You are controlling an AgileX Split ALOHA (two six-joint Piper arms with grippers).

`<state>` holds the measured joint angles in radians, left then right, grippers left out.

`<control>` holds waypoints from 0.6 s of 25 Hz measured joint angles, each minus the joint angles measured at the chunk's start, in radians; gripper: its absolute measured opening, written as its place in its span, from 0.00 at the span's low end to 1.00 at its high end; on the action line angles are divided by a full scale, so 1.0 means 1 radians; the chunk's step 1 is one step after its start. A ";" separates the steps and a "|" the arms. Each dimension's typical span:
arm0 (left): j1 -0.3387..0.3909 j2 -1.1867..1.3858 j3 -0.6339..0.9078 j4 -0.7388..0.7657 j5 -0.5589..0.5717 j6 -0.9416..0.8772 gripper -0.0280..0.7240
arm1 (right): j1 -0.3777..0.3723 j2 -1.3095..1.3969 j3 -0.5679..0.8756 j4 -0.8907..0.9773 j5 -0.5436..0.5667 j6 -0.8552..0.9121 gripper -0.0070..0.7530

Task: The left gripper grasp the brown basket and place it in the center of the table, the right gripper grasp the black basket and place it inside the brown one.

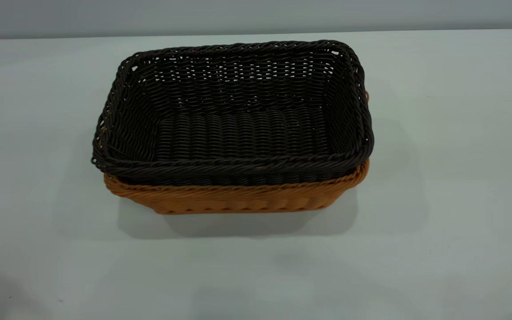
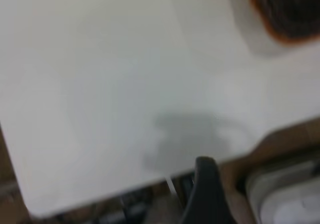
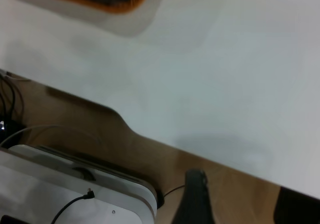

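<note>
Nesting looks done to me: the black basket (image 1: pixel 238 120) sits inside the brown basket (image 1: pixel 238 198) around the middle of the table (image 1: pixel 460 178), its rim riding a bit above the brown rim, with its left end poking out slightly past the brown one.

Neither arm shows in the exterior view. In each wrist view the stacked pair is only a far-off corner, well apart from the gripper. The left gripper (image 2: pixel 205 194) shows just one dark finger near the table edge, so I can't tell if its jaws are spread or closed. Same story with the right gripper (image 3: pixel 195 199): one finger in sight over the table edge, so no call there either.

If anything's left, my guess is it's just parking the arms. I'd pull them back clear of the baskets, so nothing snags a rim and drags the stack off centre.

Brands or labels? No readable writing anywhere that I can see.
</note>
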<state>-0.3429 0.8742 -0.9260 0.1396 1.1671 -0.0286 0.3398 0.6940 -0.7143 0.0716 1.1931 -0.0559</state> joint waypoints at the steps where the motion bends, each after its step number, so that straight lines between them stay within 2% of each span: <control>1: 0.000 -0.010 0.033 -0.010 0.000 -0.013 0.70 | 0.000 -0.030 0.046 0.000 -0.022 0.008 0.71; 6: 0.000 -0.083 0.214 -0.089 -0.009 -0.031 0.70 | 0.000 -0.181 0.227 0.000 -0.101 0.034 0.71; 12: 0.000 -0.205 0.379 -0.108 -0.031 -0.034 0.70 | 0.000 -0.227 0.242 -0.008 -0.101 0.039 0.71; 15: 0.000 -0.285 0.408 -0.116 -0.040 -0.037 0.70 | 0.000 -0.228 0.242 -0.008 -0.101 0.039 0.71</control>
<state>-0.3429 0.5892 -0.5175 0.0233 1.1269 -0.0652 0.3398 0.4657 -0.4720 0.0634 1.0917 -0.0165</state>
